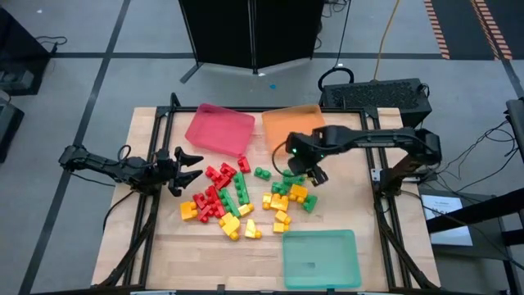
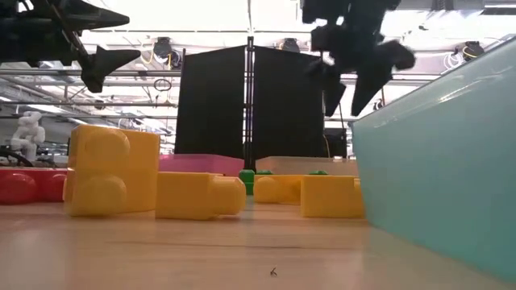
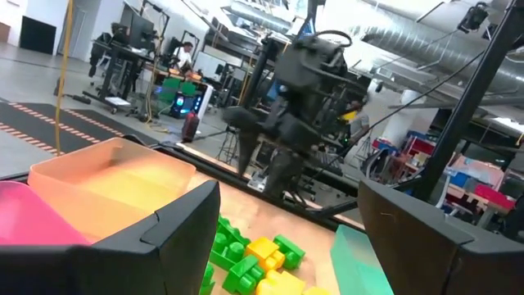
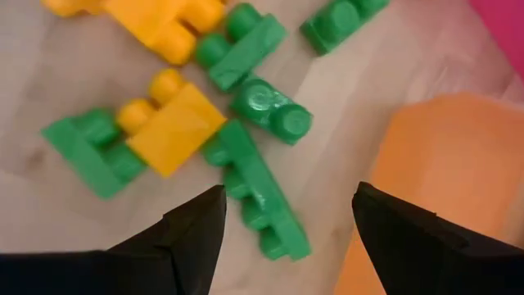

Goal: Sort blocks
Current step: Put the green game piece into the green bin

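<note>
Right hand [image 1: 315, 174] over blocks [image 1: 237, 203], center frame.
Its fingers spread, grasping nothing, above a green block [image 4: 260, 195]; left hand [image 1: 187, 168] released, mid-left.

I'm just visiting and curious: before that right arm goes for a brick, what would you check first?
1. Right tool open and empty: ok.
2. Green brick lying between its fingers' line: ok.
3. Yellow brick touching that green one, may get dragged: not ok.
4. Green tray free to receive: ok.
5. Left tool open, parked beside the pile: ok.
6. Tool height above the table: ok.
</note>
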